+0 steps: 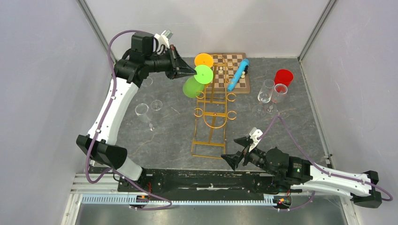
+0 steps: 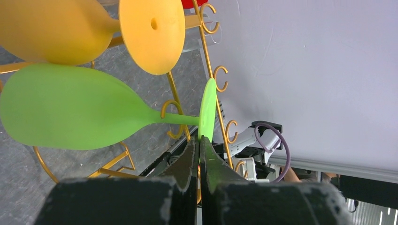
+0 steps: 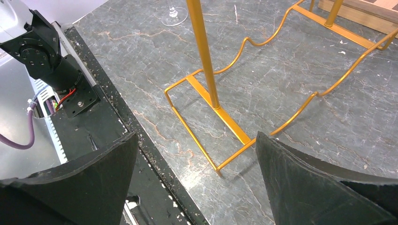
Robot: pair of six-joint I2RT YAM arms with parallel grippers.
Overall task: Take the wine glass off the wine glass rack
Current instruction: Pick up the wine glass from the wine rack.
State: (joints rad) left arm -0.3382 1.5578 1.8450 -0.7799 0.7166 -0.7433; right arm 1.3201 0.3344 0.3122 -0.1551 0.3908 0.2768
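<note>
Left hand (image 2: 199, 152) is pinching the foot rim of the green wine glass (image 2: 70, 115) hanging on the gold rack (image 3: 202, 51), right hand (image 3: 197, 143) is spread wide by the base, so next it probably needs to slide the stem out of the hook.

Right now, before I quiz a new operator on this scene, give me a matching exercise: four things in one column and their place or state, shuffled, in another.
Things
1. green wine glass
2. blue tube
3. red cup
4. right gripper

Place or state
A. open, near the rack base
B. lying on the chessboard
C. hanging from the rack
D. standing on the table, far right

Pairs: 1-C, 2-B, 3-D, 4-A
</note>
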